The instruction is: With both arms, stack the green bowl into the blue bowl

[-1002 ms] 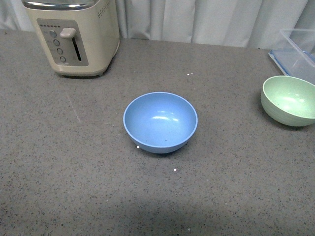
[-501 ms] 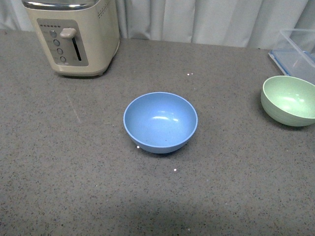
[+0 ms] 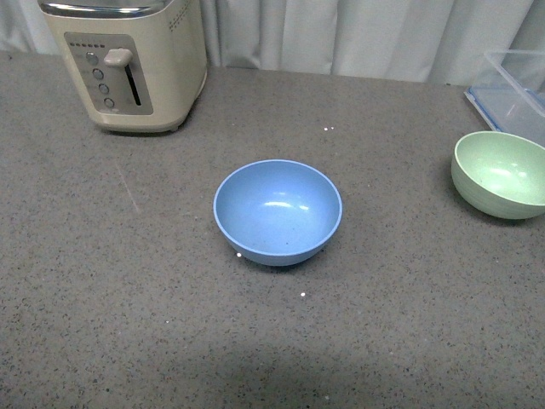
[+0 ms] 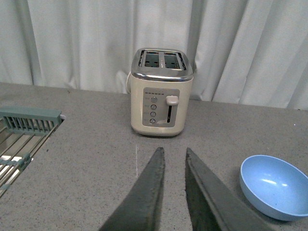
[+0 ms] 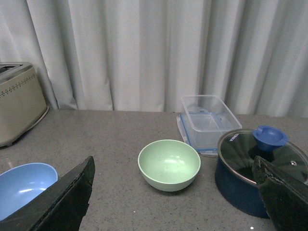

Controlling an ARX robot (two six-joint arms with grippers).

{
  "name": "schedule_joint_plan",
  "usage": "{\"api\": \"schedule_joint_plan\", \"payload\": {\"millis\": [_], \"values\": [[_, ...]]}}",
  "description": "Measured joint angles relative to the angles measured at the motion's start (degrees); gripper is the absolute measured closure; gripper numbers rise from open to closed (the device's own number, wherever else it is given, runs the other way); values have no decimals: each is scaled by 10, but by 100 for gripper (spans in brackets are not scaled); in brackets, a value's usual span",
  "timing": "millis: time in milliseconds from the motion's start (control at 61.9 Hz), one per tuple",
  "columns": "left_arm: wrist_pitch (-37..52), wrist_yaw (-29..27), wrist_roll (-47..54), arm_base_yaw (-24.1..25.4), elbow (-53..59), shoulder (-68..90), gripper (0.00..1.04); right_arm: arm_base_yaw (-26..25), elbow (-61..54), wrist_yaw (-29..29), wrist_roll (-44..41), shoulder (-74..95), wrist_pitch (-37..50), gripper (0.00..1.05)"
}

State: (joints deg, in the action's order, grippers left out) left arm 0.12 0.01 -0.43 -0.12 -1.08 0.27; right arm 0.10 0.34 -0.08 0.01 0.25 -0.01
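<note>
Grey speckled counter (image 3: 128,298), both bowls on it, neither arm in the front view.

Cream toaster (image 3: 128,64) far left. Dark blue lidded pot (image 5: 255,178) and a clear lidded container (image 5: 209,118) are on the right, pot just right of the green bowl, container just beyond it. Neither touches it.

Blue bowl (image 3: 278,211): centre of the counter, upright, empty.

Green bowl (image 3: 502,175): right edge, upright, empty, well apart from the blue one.

Right gripper (image 5: 173,166): fingers spread wide, nothing held. It sits back from the green bowl, which shows between the fingers, no contact.

Left gripper (image 4: 173,154): fingers nearly together with a narrow gap, nothing held, pointed at the toaster, blue bowl off to its right.

Step, as I read it: pre-grasp, stacking not started.

Next move probably goes to the right arm. Go in on the green bowl, one finger inside the rim and one outside, and avoid the pot on the way. Then lift, carry left, centre over the blue bowl and lower. Left arm likely steadies the blue bowl's rim and needs to open first.
</note>
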Motion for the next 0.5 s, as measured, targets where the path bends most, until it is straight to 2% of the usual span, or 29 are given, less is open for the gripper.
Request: {"api": "schedule_joint_plan", "payload": {"millis": [48,113,178,258,291,372,420,501], "values": [[0,0,0,0,0,0,78,6,4,20,8,9,-17,9],[0,0,0,0,0,0,65,25,43,108,33,74,-109,9],[0,0,0,0,0,-1,55,24,64,123,33,140,-101,9],[0,0,0,0,0,-1,41,7,80,96,12,234,-23,9],[0,0,0,0,0,-1,35,-10,89,76,-2,286,35,9],[-1,-1,0,0,0,-1,14,-62,120,27,-47,457,216,9],[-1,0,0,0,0,-1,5,-81,146,3,-60,535,283,9],[-1,0,1,0,0,-1,7,-100,201,-43,-73,645,312,9]]}}
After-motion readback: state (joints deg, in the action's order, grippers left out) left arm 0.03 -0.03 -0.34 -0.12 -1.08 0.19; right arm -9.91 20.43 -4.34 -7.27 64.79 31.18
